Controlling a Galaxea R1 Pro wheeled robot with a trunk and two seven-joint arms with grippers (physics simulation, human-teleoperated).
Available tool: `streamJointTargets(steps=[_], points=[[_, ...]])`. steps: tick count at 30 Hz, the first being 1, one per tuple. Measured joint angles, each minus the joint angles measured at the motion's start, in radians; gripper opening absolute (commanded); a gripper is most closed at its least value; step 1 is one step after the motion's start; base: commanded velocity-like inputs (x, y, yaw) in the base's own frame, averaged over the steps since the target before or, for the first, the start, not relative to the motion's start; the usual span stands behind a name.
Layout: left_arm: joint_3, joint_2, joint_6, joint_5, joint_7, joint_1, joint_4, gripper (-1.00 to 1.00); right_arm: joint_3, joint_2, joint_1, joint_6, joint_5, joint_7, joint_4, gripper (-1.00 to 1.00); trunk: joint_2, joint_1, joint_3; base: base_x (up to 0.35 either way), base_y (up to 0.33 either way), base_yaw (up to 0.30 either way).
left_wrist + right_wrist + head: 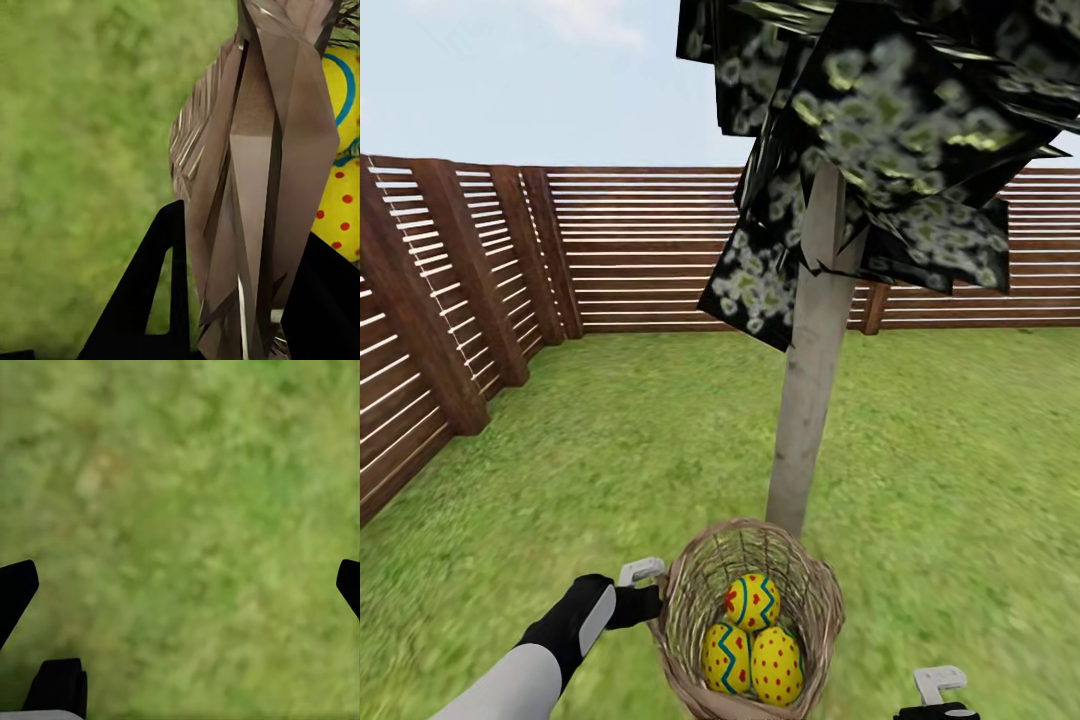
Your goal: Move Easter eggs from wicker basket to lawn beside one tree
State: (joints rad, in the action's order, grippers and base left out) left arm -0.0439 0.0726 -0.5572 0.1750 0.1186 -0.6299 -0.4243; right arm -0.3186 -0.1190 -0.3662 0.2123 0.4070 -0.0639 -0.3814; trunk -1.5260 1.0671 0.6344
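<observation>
**A:** Where did the wicker basket point(752, 620) sit, and why there?

**B:** It was held up by the left gripper point(650, 598), with the pale trunk of the tree point(810, 400) just behind it in the head view. Judged from the task, the basket was brought near the tree so the eggs could be set down on the lawn point(640, 440) beside it. All three Easter eggs point(752, 640) lay inside, touching one another; none was out yet.

**A:** How were the arms posed?

**B:** The left arm reached forward and inward, its fingers point(154, 300) clamped on the basket's wall, one outside and one inside, as the left wrist view showed, with an egg point(341, 150) just beyond the weave. The right gripper point(938, 695) hung low and apart from the basket, fingers point(15, 589) spread wide over bare grass, holding nothing.
</observation>
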Motion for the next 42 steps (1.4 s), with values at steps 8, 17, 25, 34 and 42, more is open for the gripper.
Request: streamJointTargets(steps=[8,17,25,34,42], points=[[0.0,-0.001,0.009,0.006,-0.001,0.0,0.022,-1.0,-0.004,-0.016,0.0,-0.002,-0.004,-0.033,-0.003,1.0,-0.056,0.031,0.025,0.0,0.0,0.0],[-0.001,-0.001,0.017,0.007,-0.001,0.0,0.027,-1.0,-0.237,-0.348,0.001,0.01,-0.312,-0.716,-0.036,1.0,-0.119,0.065,0.053,0.0,0.0,0.0],[-0.003,-0.003,0.017,0.007,-0.001,0.0,0.027,-1.0,-0.22,-0.327,0.001,-0.001,-0.242,-0.602,-0.02,1.0,-0.175,0.096,0.078,0.0,0.0,0.0],[-0.004,-0.004,0.017,0.009,-0.001,0.0,0.029,-1.0,-0.266,-0.286,0.0,-0.01,-0.376,-0.6,0.019,1.0,-0.238,0.13,0.107,0.0,0.0,0.0],[-0.004,-0.004,0.017,0.009,-0.001,0.0,0.029,-1.0,-0.273,-0.281,0.0,-0.017,-0.385,-0.603,0.019,1.0,-0.294,0.161,0.132,0.0,0.0,0.0]])
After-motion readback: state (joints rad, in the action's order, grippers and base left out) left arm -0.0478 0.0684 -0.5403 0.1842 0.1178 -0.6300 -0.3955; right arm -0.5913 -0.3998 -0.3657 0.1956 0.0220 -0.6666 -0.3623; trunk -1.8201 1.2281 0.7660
